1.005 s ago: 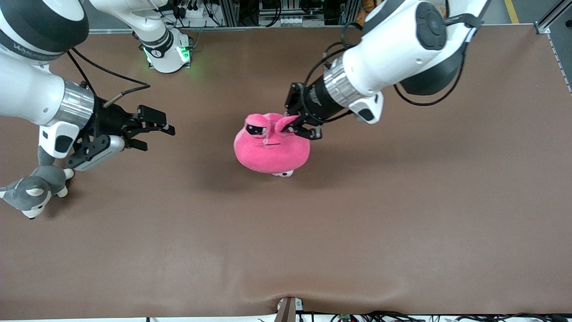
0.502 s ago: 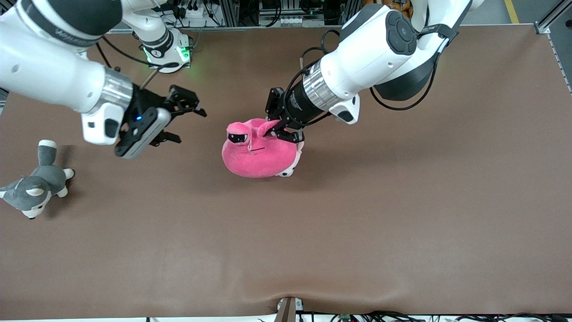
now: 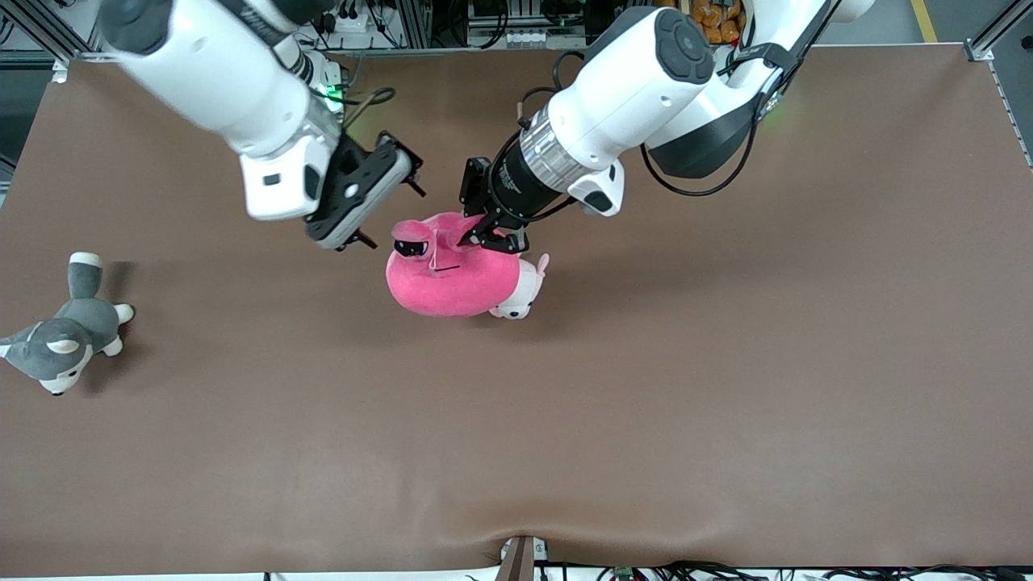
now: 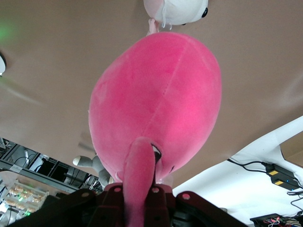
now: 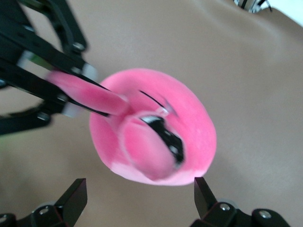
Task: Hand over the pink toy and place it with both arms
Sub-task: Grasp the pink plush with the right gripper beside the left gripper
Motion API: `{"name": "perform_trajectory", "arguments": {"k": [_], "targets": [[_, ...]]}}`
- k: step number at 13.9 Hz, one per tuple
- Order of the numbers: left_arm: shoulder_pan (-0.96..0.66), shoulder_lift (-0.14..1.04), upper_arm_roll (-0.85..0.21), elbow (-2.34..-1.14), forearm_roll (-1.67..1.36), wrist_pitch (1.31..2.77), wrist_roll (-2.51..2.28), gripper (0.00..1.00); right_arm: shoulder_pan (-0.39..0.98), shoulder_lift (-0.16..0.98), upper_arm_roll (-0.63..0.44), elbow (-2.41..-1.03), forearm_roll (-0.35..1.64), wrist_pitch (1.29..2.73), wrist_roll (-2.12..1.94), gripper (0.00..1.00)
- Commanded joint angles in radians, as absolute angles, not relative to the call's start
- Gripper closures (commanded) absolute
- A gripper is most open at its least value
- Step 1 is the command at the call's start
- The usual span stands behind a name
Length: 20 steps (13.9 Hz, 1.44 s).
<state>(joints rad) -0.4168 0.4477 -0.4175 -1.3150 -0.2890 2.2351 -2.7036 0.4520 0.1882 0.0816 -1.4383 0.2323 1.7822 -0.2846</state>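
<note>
The pink toy (image 3: 452, 278) is a round hot-pink plush with dark half-closed eyes and a thin line mouth. It hangs just above centre in the front view, one ear flap pinched in the left gripper (image 3: 484, 234). The open right gripper (image 3: 387, 198) hovers close at its upper left.

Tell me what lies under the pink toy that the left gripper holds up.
Under the pink toy lies a pale pink-and-white plush on the table. Its head shows; the rest is covered.
</note>
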Motion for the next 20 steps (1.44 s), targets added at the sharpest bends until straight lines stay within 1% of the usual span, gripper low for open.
{"name": "perform_trajectory", "arguments": {"k": [1, 5, 8, 12, 13, 14, 15, 20], "targets": [[-0.440, 0.469, -0.410, -1.282, -0.255, 2.247, -2.737, 1.00, 0.456, 0.184, 0.069, -1.436, 0.183, 1.787, -0.293, 0.00], [-0.440, 0.469, -0.410, -1.282, -0.252, 2.247, -2.737, 1.00, 0.456, 0.198, 0.067, -1.427, 0.111, 1.845, -0.299, 0.00], [-0.439, 0.469, -0.410, -1.282, -0.252, 2.247, -2.737, 1.00, 0.474, 0.224, 0.069, -1.427, 0.113, 1.897, -0.293, 0.00], [-0.440, 0.469, -0.408, -1.282, -0.244, 2.247, -2.740, 1.00, 0.509, 0.235, 0.069, -1.427, 0.110, 1.913, -0.282, 0.00], [-0.439, 0.469, -0.408, -1.282, -0.244, 2.247, -2.744, 1.00, 0.508, 0.235, 0.069, -1.427, 0.113, 1.911, -0.282, 0.47], [-0.439, 0.469, -0.408, -1.282, -0.244, 2.247, -2.744, 1.00, 0.500, 0.233, 0.069, -1.428, 0.117, 1.910, -0.282, 0.87], [-0.439, 0.469, -0.408, -1.282, -0.244, 2.247, -2.744, 1.00, 0.499, 0.235, 0.069, -1.430, 0.117, 1.908, -0.284, 1.00], [-0.439, 0.471, -0.408, -1.284, -0.244, 2.249, -2.744, 1.00, 0.495, 0.232, 0.066, -1.433, 0.117, 1.901, -0.282, 1.00]]}}
